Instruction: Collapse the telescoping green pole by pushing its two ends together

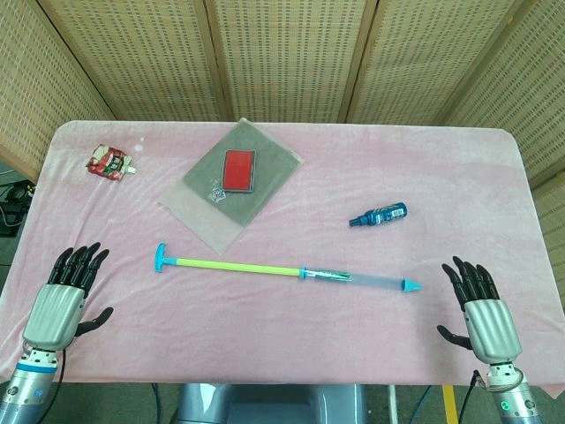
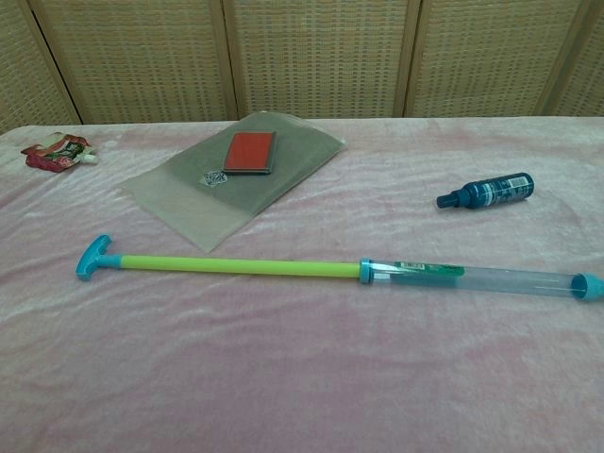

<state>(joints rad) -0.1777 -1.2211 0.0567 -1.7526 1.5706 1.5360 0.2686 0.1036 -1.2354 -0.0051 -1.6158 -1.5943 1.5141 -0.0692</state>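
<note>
The green pole lies fully drawn out across the middle of the pink tablecloth, with a teal T-handle at its left end and a clear tube ending in a teal tip at its right. The chest view shows the same pole with its clear tube reaching the right edge. My left hand hovers open near the front left edge, well left of the handle. Beyond the tip, at the front right, my right hand is open too. Neither hand touches the pole or shows in the chest view.
A grey plastic bag holding a red flat case lies behind the pole. A dark blue spray bottle lies on its side at the right. A red snack pouch sits at the far left corner. Woven screens stand behind the table.
</note>
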